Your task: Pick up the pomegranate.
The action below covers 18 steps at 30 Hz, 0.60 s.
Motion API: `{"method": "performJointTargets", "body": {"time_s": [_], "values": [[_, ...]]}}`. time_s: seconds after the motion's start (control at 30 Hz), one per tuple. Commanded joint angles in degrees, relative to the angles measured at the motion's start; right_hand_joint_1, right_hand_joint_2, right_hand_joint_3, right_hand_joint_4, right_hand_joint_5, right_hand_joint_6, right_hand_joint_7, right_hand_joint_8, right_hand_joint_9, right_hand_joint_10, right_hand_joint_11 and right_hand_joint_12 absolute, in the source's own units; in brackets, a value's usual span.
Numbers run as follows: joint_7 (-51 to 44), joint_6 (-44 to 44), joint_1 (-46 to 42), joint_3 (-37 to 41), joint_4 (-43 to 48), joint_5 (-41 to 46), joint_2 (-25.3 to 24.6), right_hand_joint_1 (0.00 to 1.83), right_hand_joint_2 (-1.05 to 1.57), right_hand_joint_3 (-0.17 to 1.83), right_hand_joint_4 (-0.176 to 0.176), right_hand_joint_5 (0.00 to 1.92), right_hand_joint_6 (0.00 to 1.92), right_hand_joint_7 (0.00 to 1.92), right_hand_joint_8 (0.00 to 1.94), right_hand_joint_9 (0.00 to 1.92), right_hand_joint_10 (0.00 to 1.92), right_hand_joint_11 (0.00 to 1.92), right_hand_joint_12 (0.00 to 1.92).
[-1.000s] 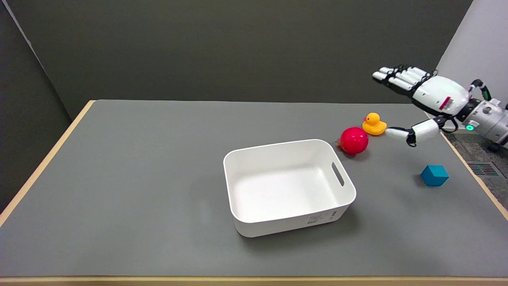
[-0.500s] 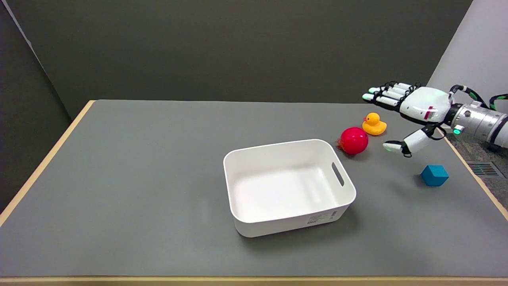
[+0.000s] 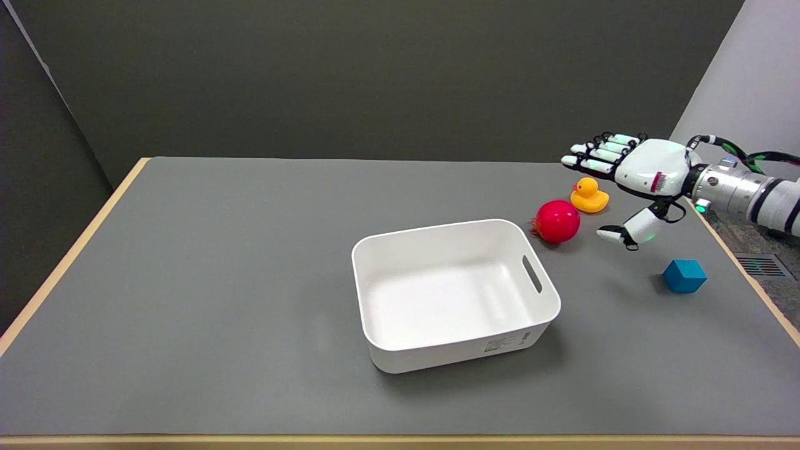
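— Where is the pomegranate (image 3: 557, 220) sitting right now?

— I'm seeing it lying on the grey desk (image 3: 187, 281), toward the far right, just beside the far right corner of the white bin (image 3: 455, 291). Its small frilly crown is pointing left, toward the bin's rim, and I cannot tell whether the two are touching. The red fruit is resting on the desk surface with nothing gripping it.

— And the hand?

— I'm holding the right hand (image 3: 631, 181) in the air to the right of the pomegranate, reaching in from the right edge. It is spread wide and holding nothing: the fingers (image 3: 594, 156) are stretching leftward above the far side of the yellow rubber duck (image 3: 589, 195), while the thumb (image 3: 619, 234) is pointing left lower down, near the pomegranate's right side but apart from it. A gap of bare desk is showing between the thumb tip and the fruit.

— Anything else close by?

— The duck is sitting just beyond and to the right of the pomegranate, very near it. A blue cube (image 3: 685, 275) is lying nearer to me and further right, well apart from the fruit, roughly beneath the wrist. The bin is sitting open side up near the middle of the desk, with a slot handle in its right wall.
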Motion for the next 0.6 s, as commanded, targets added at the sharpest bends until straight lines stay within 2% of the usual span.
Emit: {"method": "performJointTargets", "body": {"time_s": [0.03, 0.13, 0.2, 0.6], "values": [[-1.54, -7.11, 12.88, -12.88, 2.48, -1.2, -3.95, 0.38, 0.51, 0.93, 0.033, 0.0, 0.0, 0.0, 0.01, 0.0, 0.33, 0.0, 0.81], [-1.4, -6.96, 22.52, -23.59, -0.11, -1.36, -4.54, 0.37, 0.51, 0.93, 0.037, 0.0, 0.0, 0.0, 0.03, 0.0, 0.34, 0.0, 0.82], [-1.36, -6.08, 26.31, -27.45, -1.38, -1.37, -4.55, 0.37, 0.52, 0.93, 0.035, 0.0, 0.0, 0.0, 0.04, 0.0, 0.35, 0.0, 0.85], [0.56, -4.91, 24.28, -26.68, -1.39, -0.95, -4.54, 0.33, 0.51, 0.95, 0.029, 0.0, 0.0, 0.0, 0.1, 0.01, 0.4, 0.01, 0.88]]}}
